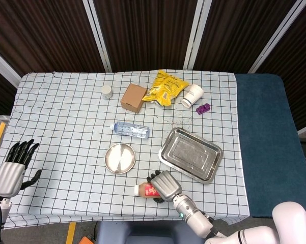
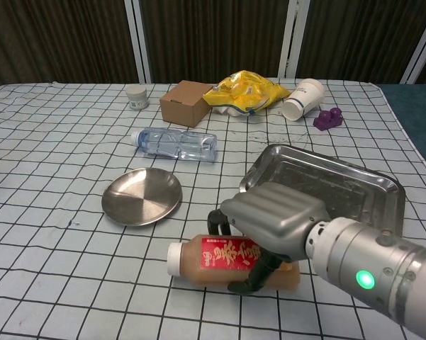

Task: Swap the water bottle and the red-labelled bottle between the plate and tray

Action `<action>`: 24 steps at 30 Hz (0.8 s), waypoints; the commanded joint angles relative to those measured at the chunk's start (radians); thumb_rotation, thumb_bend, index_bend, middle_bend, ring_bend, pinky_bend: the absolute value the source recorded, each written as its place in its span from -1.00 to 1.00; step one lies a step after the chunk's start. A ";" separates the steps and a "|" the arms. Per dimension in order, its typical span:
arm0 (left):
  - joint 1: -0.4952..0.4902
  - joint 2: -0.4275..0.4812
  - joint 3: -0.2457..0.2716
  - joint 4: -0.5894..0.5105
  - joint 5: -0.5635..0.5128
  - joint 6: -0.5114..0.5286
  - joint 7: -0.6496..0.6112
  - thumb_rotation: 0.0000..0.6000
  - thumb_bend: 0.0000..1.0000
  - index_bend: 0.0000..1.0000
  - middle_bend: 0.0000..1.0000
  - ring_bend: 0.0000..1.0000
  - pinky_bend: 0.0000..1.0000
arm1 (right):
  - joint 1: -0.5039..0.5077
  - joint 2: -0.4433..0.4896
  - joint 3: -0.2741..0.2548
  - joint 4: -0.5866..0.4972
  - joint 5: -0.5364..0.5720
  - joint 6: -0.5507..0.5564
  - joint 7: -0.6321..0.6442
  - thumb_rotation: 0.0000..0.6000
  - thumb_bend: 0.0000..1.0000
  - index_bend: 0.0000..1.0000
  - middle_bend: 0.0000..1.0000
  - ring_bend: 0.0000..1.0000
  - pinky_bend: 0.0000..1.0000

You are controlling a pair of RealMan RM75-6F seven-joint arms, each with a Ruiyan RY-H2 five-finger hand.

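My right hand (image 2: 280, 223) (image 1: 166, 184) grips the red-labelled bottle (image 2: 220, 259) (image 1: 148, 190), which lies on its side low over the table's near edge, white cap pointing left. The silver tray (image 2: 368, 191) (image 1: 191, 154) sits bare to the right. A round metal plate (image 2: 142, 195) (image 1: 120, 158) holds nothing. Beyond the plate, the clear water bottle (image 2: 175, 144) (image 1: 131, 129) lies on the cloth. My left hand (image 1: 14, 166) hangs open off the table's left edge, fingers apart, holding nothing.
At the back stand a cardboard box (image 2: 186, 102), a yellow snack bag (image 2: 248, 91), a tipped paper cup (image 2: 303, 98), a purple toy (image 2: 328, 118) and a small white jar (image 2: 136, 96). Checked cloth covers the table.
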 commanded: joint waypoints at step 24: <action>-0.009 -0.026 -0.021 0.024 -0.068 -0.094 0.065 1.00 -0.27 -1.00 -1.00 -1.00 -0.87 | 0.499 -0.212 0.435 0.682 0.425 -0.167 0.042 1.00 -0.42 -0.99 -0.95 -1.00 -0.74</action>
